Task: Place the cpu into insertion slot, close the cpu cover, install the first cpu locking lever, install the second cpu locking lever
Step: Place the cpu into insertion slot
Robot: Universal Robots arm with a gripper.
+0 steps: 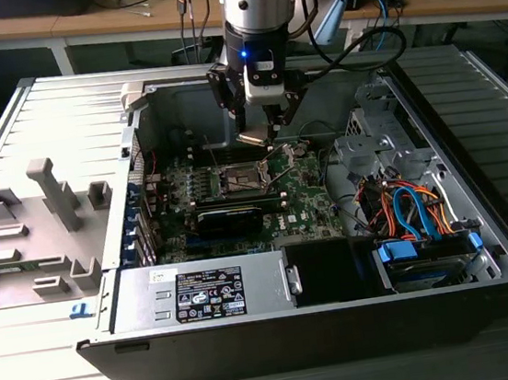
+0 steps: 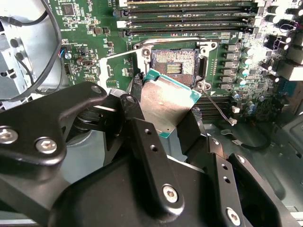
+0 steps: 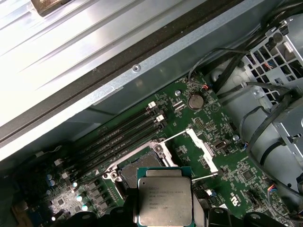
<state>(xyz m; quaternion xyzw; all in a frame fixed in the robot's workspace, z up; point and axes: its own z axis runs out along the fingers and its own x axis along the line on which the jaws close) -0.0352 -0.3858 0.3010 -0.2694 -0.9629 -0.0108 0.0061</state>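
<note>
Your gripper (image 1: pixel 257 126), upper centre of the exterior view, pinches the cpu (image 2: pixel 168 101) by two opposite edges. The chip hangs just above the insertion slot (image 2: pixel 173 64), unseated. Beside the slot, the cpu cover (image 3: pixel 203 150) stands swung open.

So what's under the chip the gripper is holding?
The open socket on the green board lies below the chip, dark centre and metal frame showing. The chip in the gripper covers one edge of it, so that part is hidden.
</note>
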